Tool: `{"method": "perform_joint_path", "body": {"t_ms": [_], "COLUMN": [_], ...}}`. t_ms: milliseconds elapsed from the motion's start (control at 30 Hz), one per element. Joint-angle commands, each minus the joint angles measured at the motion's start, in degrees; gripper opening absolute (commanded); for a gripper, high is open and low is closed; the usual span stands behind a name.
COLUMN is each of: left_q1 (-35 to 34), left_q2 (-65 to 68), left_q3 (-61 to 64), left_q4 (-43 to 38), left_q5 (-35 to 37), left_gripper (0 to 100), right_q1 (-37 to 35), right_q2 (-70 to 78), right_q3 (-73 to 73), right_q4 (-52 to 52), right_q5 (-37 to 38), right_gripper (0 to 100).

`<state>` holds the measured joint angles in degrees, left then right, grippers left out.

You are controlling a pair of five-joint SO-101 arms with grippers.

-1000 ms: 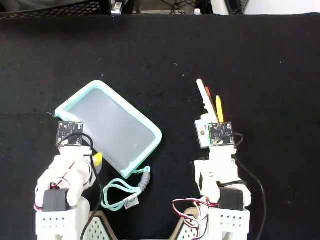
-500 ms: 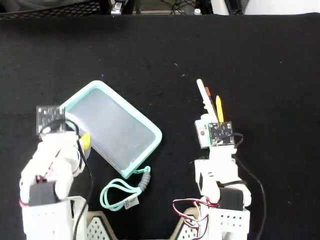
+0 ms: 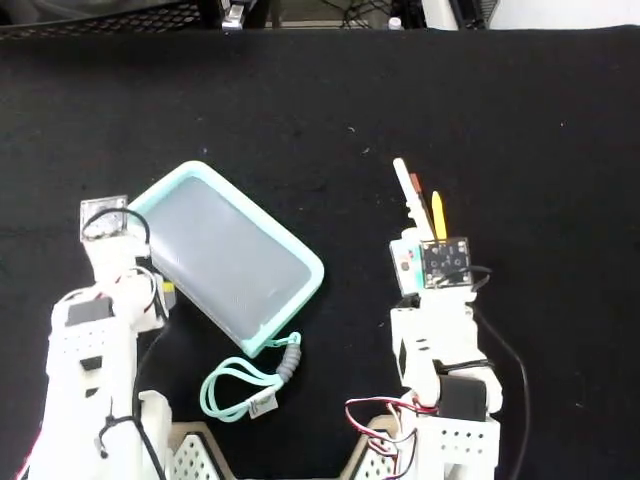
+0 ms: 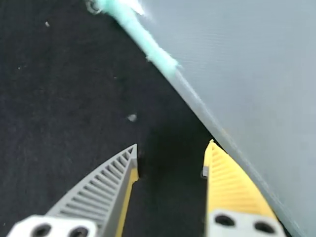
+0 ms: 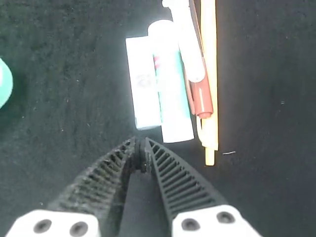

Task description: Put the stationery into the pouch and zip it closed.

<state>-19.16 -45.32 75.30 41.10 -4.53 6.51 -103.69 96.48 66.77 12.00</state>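
Note:
The pouch [image 3: 225, 255] is a grey mesh rectangle with a mint-green border, lying at an angle left of the table's middle. Its mint edge [image 4: 143, 37] and grey face [image 4: 256, 74] show in the left wrist view. My left gripper [image 4: 170, 158] stands open at the pouch's left edge, its yellow finger [image 4: 227, 182] against the pouch side. The stationery lies in a bundle [image 3: 420, 205]: a white eraser [image 5: 142, 84], a green-and-white tube [image 5: 173, 84], a white pen [image 5: 186, 39], a brown pen [image 5: 201, 96] and a yellow pencil [image 5: 209, 74]. My right gripper [image 5: 140, 148] is shut just short of the tube's end.
A mint wrist strap [image 3: 245, 385] with a grey spring end and a white tag trails from the pouch's near corner. Black cloth [image 3: 320, 100] covers the table, with open room at the back and far right. The arm bases stand at the front edge.
My left arm swung left and forward, from beside the pouch's near-left side to its left edge. The right arm moved slightly forward and the stationery stayed put.

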Motion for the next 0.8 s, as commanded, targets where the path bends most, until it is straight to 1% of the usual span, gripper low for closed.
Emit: {"method": "perform_joint_path", "body": {"t_ms": [0, 67, 100, 267, 367, 433, 533, 633, 733, 767], "left_q1": [-1.9, -2.8, -3.0, -2.5, -2.5, -2.5, -2.5, -2.4, -2.4, -2.5], "left_q2": [0.3, -0.3, -0.5, -1.8, -1.7, -1.5, -1.3, -1.3, -1.2, -1.2], "left_q3": [2.1, 3.6, 4.3, 6.1, 6.0, 5.9, 5.7, 5.2, 5.0, 5.0], "left_q4": [-7.6, -10.5, -11.5, -13.0, -12.8, -12.7, -12.4, -10.9, -10.7, -10.8], "left_q5": [0.4, 0.6, 0.7, 0.4, 0.4, 0.4, -1.3, -3.4, -3.3, -3.3], "left_gripper": [22, 22, 22, 22, 22, 22, 22, 22, 22, 22], "right_q1": [-0.4, -0.3, -0.3, -0.6, -4.0, -6.3, -7.6, -7.6, -8.2, -9.8], "right_q2": [-2.5, -2.5, -2.5, -2.0, -0.9, 2.3, 11.7, 24.9, 40.1, 45.2], "right_q3": [0.0, -0.7, -1.5, -10.2, -16.8, -21.0, -27.3, -36.3, -46.7, -50.2], "right_q4": [-1.2, -1.4, -1.4, -0.2, 2.6, 4.1, 4.3, 4.7, 6.7, 8.2], "right_q5": [12.2, 19.1, 20.2, 14.5, 14.2, 14.0, 13.7, 13.4, 10.6, 9.7], "right_gripper": [1.5, 1.6, 2.1, 14.4, 15.1, 15.1, 15.2, 15.5, 15.5, 15.5]}}
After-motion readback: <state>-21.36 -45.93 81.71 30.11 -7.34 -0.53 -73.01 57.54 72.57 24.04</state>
